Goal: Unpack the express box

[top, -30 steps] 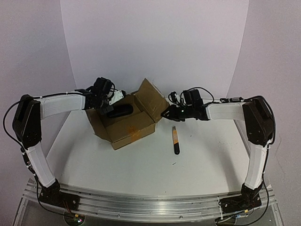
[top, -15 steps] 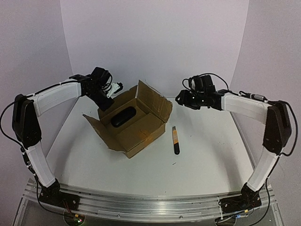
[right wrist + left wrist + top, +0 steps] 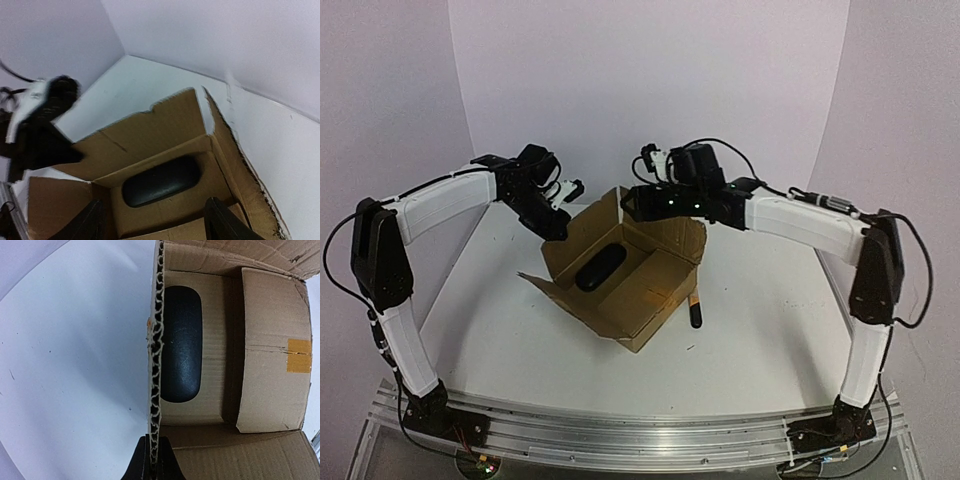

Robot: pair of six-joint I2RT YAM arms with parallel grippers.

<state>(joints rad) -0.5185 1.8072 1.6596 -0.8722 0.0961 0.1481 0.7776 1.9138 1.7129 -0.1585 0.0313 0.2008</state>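
Observation:
The express box (image 3: 632, 285) stands open in the middle of the table, brown cardboard with a patch of orange tape (image 3: 298, 355) on one inner flap. A black oval object (image 3: 600, 268) lies inside it on the left. My left gripper (image 3: 560, 226) is shut on the edge of the box's left flap (image 3: 156, 390), whose corrugated edge runs between the fingers. My right gripper (image 3: 630, 200) is open and empty, hovering above the box's far side. In the right wrist view the black oval object (image 3: 161, 181) lies below, between the spread fingers (image 3: 220, 222).
A yellow-black utility knife (image 3: 695, 310) lies on the table just right of the box, partly hidden by its right corner. The left gripper (image 3: 40, 130) shows at the left of the right wrist view. White walls close in behind.
The box has shifted toward the near right and turned, with the left gripper holding its flap. The right gripper has swung left from beside the box to above its far side.

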